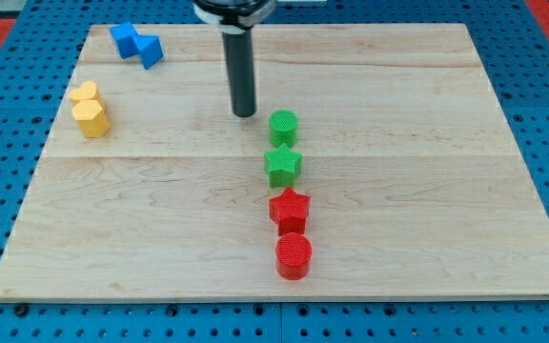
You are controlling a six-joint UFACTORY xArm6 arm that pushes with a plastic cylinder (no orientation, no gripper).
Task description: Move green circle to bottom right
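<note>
The green circle block (pixel 283 126) stands near the board's middle, a little toward the view's top. My tip (pixel 244 113) sits just to the view's left of it and slightly higher, with a small gap between them. Right below the green circle is a green star block (pixel 282 165). Below that is a red star block (pixel 290 209), then a red circle block (pixel 294 255). The four form a near-vertical line.
The wooden board (pixel 446 191) lies on a blue pegboard surface. Two blue blocks (pixel 136 44) lie at the view's top left. Two yellow blocks (pixel 90 109) lie at the left edge, below the blue ones.
</note>
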